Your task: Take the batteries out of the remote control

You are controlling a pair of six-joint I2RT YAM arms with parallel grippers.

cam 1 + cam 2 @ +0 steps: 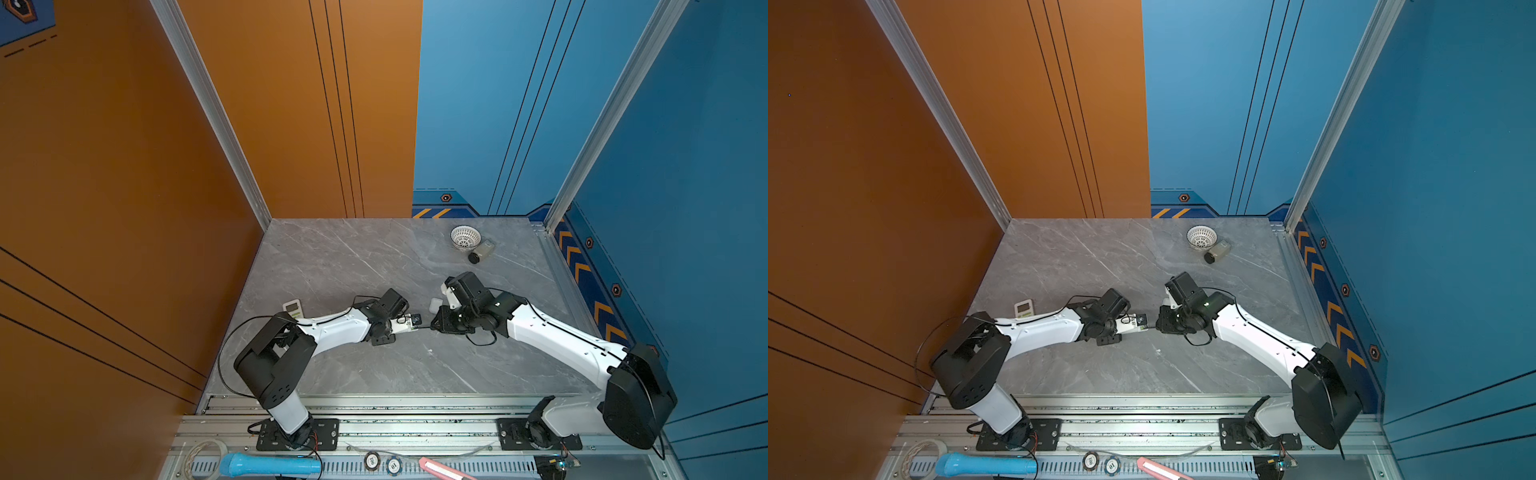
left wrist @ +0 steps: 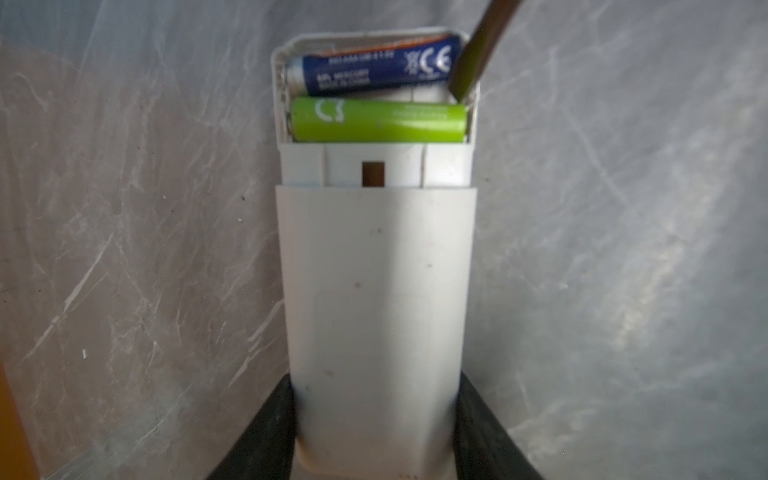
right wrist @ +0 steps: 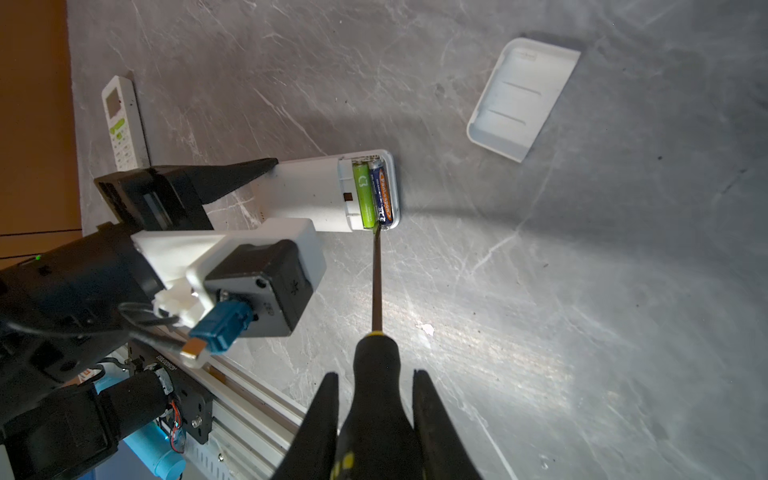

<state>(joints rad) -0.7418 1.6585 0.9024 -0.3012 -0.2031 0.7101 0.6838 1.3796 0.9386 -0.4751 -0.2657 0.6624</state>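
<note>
Left gripper [image 2: 374, 419] pinches the smooth white remote control [image 2: 376, 291] by its flanks; right gripper [image 3: 376, 415] is pressed onto the screwdriver [image 3: 377, 282] by its black-and-yellow handle. In the remote's open bay lie a glossy green battery [image 2: 378, 123] and a blue battery [image 2: 374, 66] (nearer the remote's end), both cylindrical, the flat metal tip wedged at the blue one's end. A ribbed cover [image 3: 521, 97] lies well apart.

Bare grey table [image 1: 332, 257] lies open above and below the left arm [image 1: 332, 328] and right arm [image 1: 552, 332] in both top views. At centre, the remote control [image 2: 376, 291] and a screwdriver [image 3: 376, 365] close the gap between them. A basket [image 1: 465, 237] and bottle [image 1: 483, 249] crowd the table's upper right; a second remote [image 1: 293, 308] lies at left.
</note>
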